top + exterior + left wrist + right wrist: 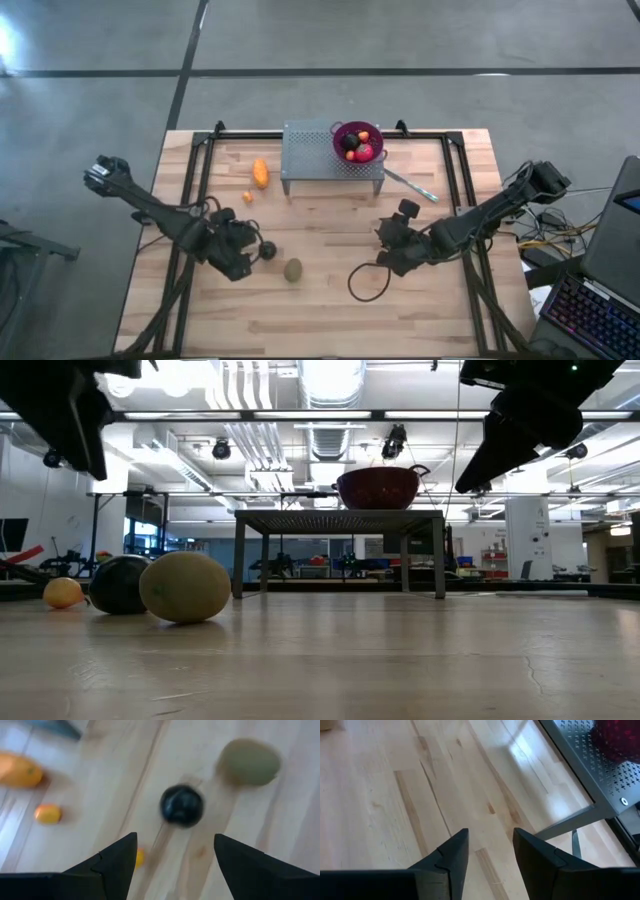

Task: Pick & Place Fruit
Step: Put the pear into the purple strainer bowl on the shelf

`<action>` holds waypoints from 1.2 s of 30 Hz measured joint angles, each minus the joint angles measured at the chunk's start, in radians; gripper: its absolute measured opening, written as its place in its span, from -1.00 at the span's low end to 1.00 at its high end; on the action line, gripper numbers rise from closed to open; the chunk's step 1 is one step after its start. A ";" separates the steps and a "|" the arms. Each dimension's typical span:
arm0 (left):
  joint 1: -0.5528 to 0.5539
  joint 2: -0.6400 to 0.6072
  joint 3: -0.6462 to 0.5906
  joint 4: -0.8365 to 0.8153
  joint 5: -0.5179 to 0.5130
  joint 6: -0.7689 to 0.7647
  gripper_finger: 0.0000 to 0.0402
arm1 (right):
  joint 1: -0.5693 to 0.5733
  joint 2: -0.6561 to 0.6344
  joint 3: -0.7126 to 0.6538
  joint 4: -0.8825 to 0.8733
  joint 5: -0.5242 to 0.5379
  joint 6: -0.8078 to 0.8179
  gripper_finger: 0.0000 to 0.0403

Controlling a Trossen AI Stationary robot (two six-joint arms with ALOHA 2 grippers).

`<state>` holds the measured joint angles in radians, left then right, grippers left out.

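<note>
On the wooden table lie a near-black ball (pixel 268 252) (pixel 182 805), a brown-green oval fruit (pixel 293 269) (pixel 250 762), an elongated orange fruit (pixel 261 173) and a small orange ball (pixel 248 197). More fruit, red, orange and dark, sits in the purple bowl (pixel 358 143) on the grey perforated stand (pixel 310 160). My left gripper (pixel 245 255) (pixel 175 865) hangs open above the table just left of the black ball, with nothing between its fingers. My right gripper (pixel 388 240) (pixel 490 855) stands open over bare wood near the stand's front right.
A thin silver utensil (pixel 410 185) lies right of the stand. A black cable loop (pixel 368 282) hangs from the right gripper. The table's black frame rails (pixel 195 190) run along both sides. A keyboard (pixel 590 310) sits off the table at the right.
</note>
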<state>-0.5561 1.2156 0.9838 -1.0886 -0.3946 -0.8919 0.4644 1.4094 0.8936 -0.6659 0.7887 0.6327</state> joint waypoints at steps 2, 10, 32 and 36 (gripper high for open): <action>-0.003 0.000 -0.008 -0.038 0.004 -0.046 0.34 | 0.000 0.000 0.000 0.000 0.000 0.000 -0.24; -0.005 -0.004 -0.050 -0.074 0.011 -0.097 0.33 | 0.000 0.000 0.000 0.003 0.000 0.000 -0.21; -0.005 -0.004 -0.146 -0.061 0.014 -0.044 0.34 | -0.001 0.000 0.000 0.008 0.000 -0.004 -0.37; -0.005 -0.004 -0.174 -0.050 0.015 -0.044 0.34 | -0.002 0.000 0.000 0.014 0.000 -0.004 -0.31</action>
<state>-0.5610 1.2114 0.8096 -1.1383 -0.3798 -0.9356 0.4629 1.4094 0.8936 -0.6521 0.7883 0.6285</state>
